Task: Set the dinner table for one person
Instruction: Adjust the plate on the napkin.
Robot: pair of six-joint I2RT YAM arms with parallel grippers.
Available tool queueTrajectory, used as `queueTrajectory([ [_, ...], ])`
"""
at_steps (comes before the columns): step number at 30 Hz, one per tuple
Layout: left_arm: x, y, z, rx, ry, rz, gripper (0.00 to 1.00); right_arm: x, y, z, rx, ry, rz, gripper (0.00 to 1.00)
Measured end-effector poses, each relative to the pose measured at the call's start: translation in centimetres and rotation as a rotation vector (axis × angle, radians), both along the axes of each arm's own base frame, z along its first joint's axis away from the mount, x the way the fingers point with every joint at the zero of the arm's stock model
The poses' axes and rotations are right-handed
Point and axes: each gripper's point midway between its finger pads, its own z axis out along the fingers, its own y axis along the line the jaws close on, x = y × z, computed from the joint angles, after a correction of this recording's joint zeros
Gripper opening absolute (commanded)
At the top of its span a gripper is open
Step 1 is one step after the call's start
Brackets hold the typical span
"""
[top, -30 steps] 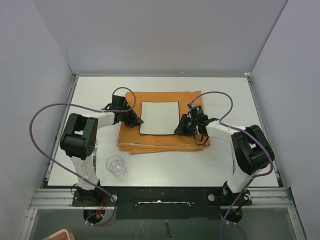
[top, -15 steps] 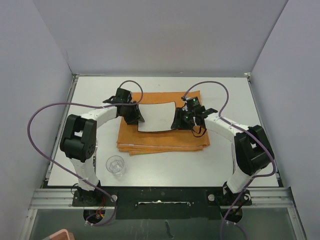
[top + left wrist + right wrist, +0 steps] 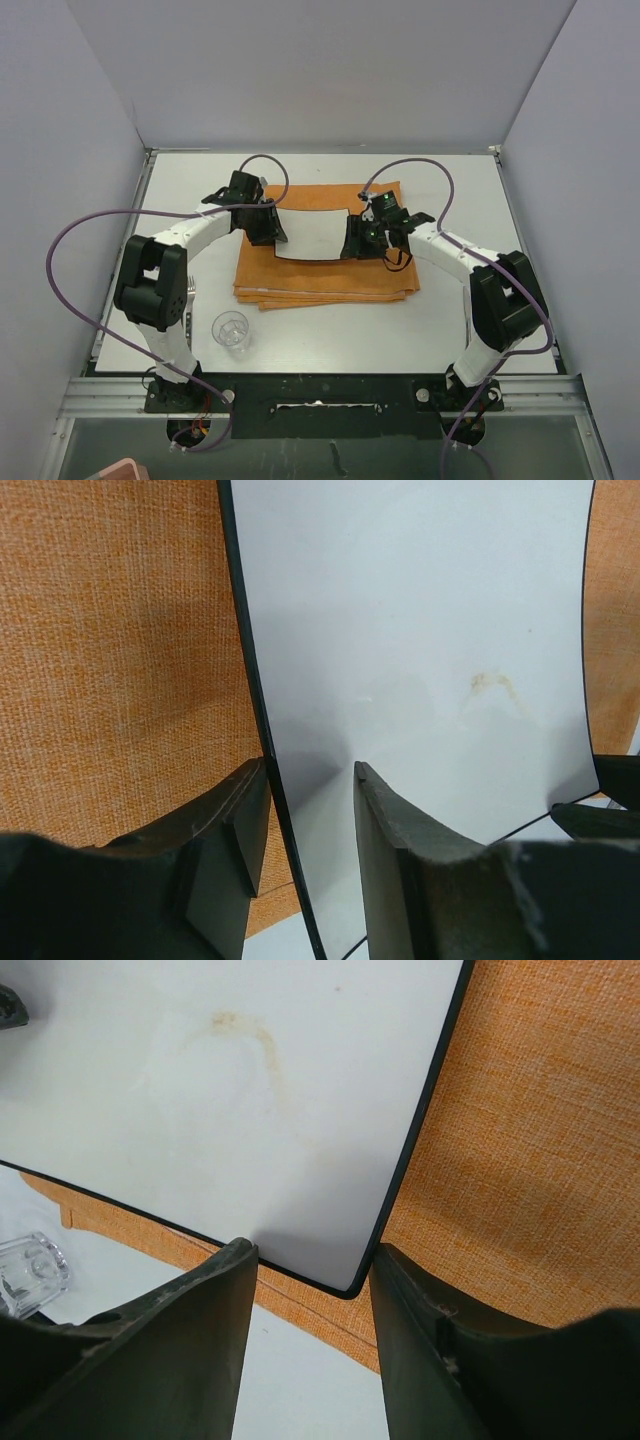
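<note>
A square white plate [image 3: 312,236] with a thin black rim is held tilted up over the folded orange mat [image 3: 320,282], which rests on the off-white dinner table [image 3: 450,180]. My left gripper [image 3: 270,228] stands open astride the plate's left edge. In the left wrist view the rim of the plate [image 3: 420,630] runs between the jaws of that gripper [image 3: 310,770] against the left jaw. My right gripper [image 3: 356,240] is open at the plate's right side. The near corner of the plate [image 3: 200,1090] sits between its jaws [image 3: 312,1250], touching the right one.
A clear drinking glass [image 3: 232,330] stands on the table near the left arm's base and also shows in the right wrist view [image 3: 30,1272]. The mat [image 3: 520,1140] reaches past the plate on all sides. Grey walls enclose the table.
Both grippers tilted the plate up over the mat. Both sets of jaws have since widened but still hold up its edges.
</note>
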Motion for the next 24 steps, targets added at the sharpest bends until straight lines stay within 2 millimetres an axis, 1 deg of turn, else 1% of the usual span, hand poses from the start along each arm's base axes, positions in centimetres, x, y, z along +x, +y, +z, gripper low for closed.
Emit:
queueTrajectory([
  [4,-0.2,0.1,-0.1,0.004,0.006,-0.003,0.34,0.1,0.0,0.4,-0.004,-0.004,0.009,0.48],
  [15,-0.5,0.1,-0.2,0.007,0.021,-0.007,0.33,-0.4,-0.1,0.3,-0.008,0.013,0.027,0.49],
  [18,-0.6,0.1,-0.2,0.004,0.023,-0.009,0.33,-0.2,-0.4,0.4,-0.011,0.033,0.010,0.48],
  [20,-0.6,-0.1,-0.1,-0.003,0.025,-0.013,0.33,0.3,-0.7,-0.1,-0.010,0.065,-0.019,0.48],
  [21,-0.7,-0.2,-0.1,-0.009,0.028,-0.015,0.33,0.5,-0.9,-0.6,-0.010,0.090,-0.036,0.48],
  [24,-1.0,-0.7,0.1,-0.029,0.036,-0.028,0.33,1.0,-1.2,-3.0,-0.024,0.190,-0.087,0.47],
])
